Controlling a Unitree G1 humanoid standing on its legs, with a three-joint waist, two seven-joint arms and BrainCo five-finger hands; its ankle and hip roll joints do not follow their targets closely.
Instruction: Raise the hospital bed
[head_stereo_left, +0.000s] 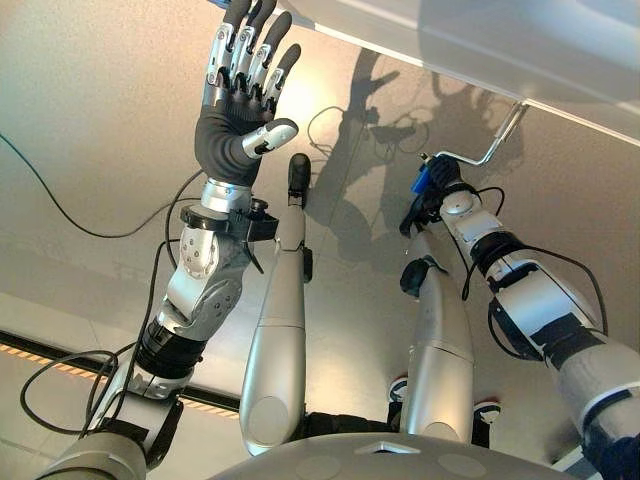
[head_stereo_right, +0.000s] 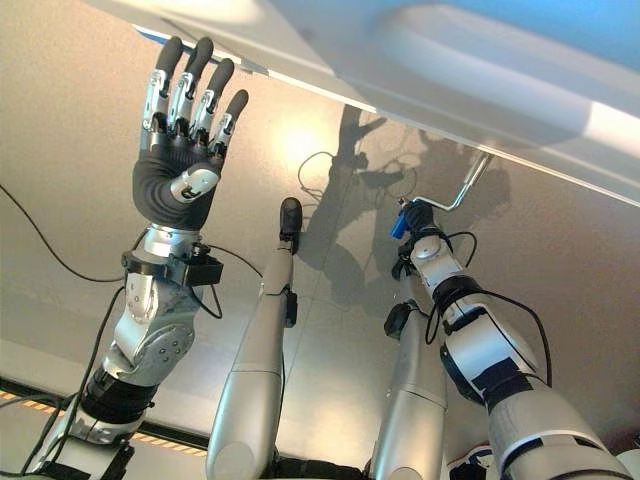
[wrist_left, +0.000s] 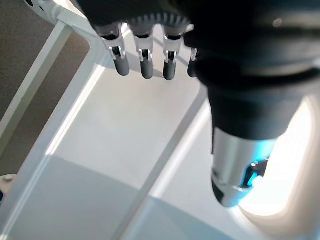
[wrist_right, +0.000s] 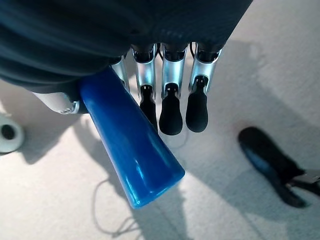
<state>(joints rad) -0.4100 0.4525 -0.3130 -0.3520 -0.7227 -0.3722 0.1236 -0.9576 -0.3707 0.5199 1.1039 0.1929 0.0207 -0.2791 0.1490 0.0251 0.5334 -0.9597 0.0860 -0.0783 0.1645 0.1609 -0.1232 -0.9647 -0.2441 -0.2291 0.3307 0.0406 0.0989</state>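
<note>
The right hand (head_stereo_left: 445, 195) is clenched around the blue handle (wrist_right: 131, 157) of the metal crank (head_stereo_left: 497, 140) fixed under the white bed frame (head_stereo_left: 480, 50), while the left hand (head_stereo_left: 240, 95) is held up flat, fingers straight, beside the frame's edge.

Both eye views look down from the head, set slightly apart, sharing the pale floor (head_stereo_left: 90, 120), the white bed frame edge (head_stereo_right: 420, 90) toward 1 o'clock and the bent silver metal crank (head_stereo_left: 495, 140). The left wrist view looks very close along its fingers (wrist_left: 145, 67) at white frame bars (wrist_left: 75, 105). The right wrist view faces the floor, close on the glossy blue cylindrical handle (wrist_right: 132, 152).
</note>
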